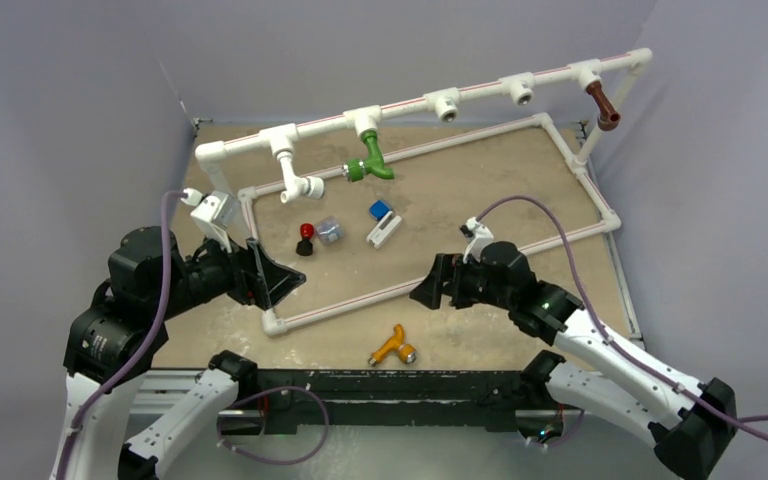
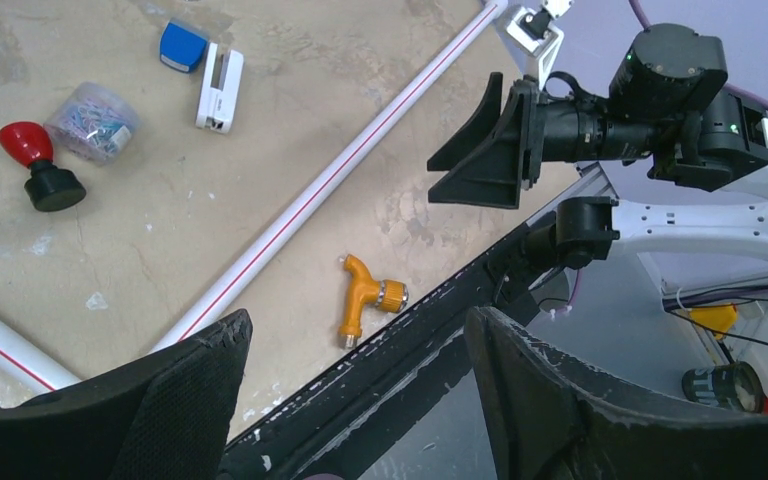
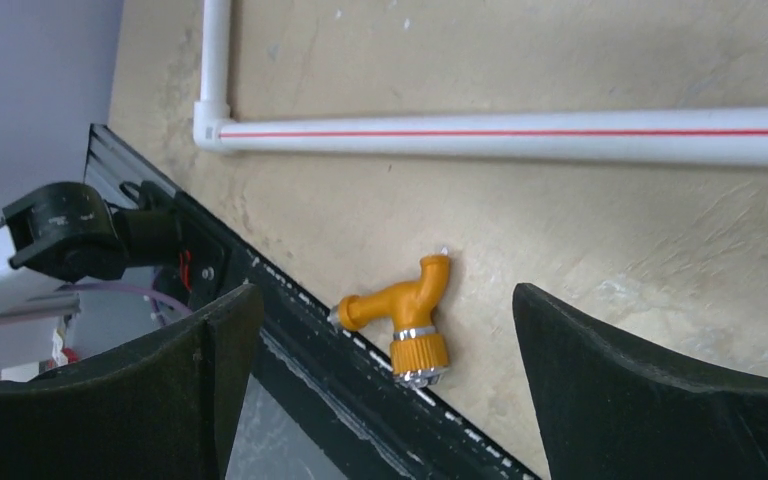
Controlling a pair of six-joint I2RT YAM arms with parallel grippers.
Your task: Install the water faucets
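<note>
Saw right gripper [image 3: 382, 330] fingers spread wide and empty, orange faucet [image 3: 405, 312] lying flat just below and between them, at the table edge [image 3: 290, 300]; presumably lined up for a pickup. Noted left gripper [image 2: 360, 400] likewise released, holding nothing, same faucet ahead of it. Found white pipe frame [image 1: 480, 88] far beyond both, green faucet [image 1: 372, 158] and brown faucet [image 1: 603, 106] already seated in its sockets, at least two sockets apparently vacant. Spotted clear tub [image 2: 92, 122] full of coloured paper clips, farther ahead of left gripper.
</note>
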